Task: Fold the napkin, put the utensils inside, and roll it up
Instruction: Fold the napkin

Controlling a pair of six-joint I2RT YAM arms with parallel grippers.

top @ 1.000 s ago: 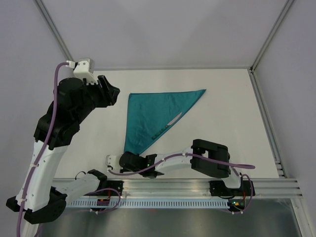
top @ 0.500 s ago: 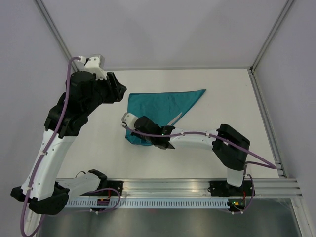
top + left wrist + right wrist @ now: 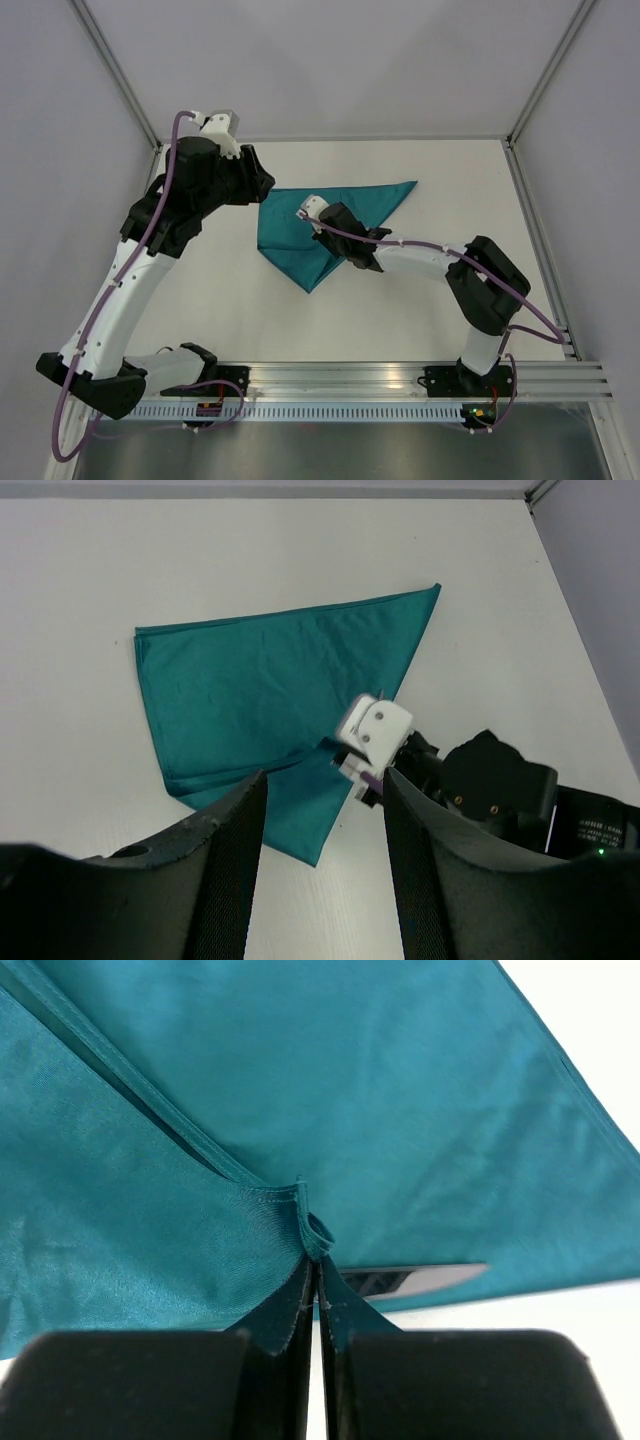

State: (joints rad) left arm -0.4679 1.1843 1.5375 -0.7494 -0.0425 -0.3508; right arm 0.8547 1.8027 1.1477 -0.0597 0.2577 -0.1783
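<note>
The teal napkin (image 3: 290,232) lies folded in a triangle on the white table (image 3: 450,200). My right gripper (image 3: 310,213) is shut on a corner of the napkin (image 3: 330,1080), and the pinched hem bunches just above its tips (image 3: 316,1265). The cloth it holds is drawn up and back over the rest. A silver utensil (image 3: 435,1279) peeks out from under the cloth's edge. The other utensils are hidden. My left gripper (image 3: 262,185) hangs open above the napkin's left back corner. Between its dark fingers (image 3: 225,860) I see the napkin (image 3: 250,690) and the right wrist (image 3: 378,728) below.
The right arm (image 3: 430,262) stretches across the table from the right base to the napkin. A metal frame rail (image 3: 535,230) borders the table on the right, and the back wall meets it behind the napkin.
The right gripper has carried the napkin's near corner from the table's front up and back over the cloth, doubling the lower point over. The left arm has swung right toward the napkin's back corner.
</note>
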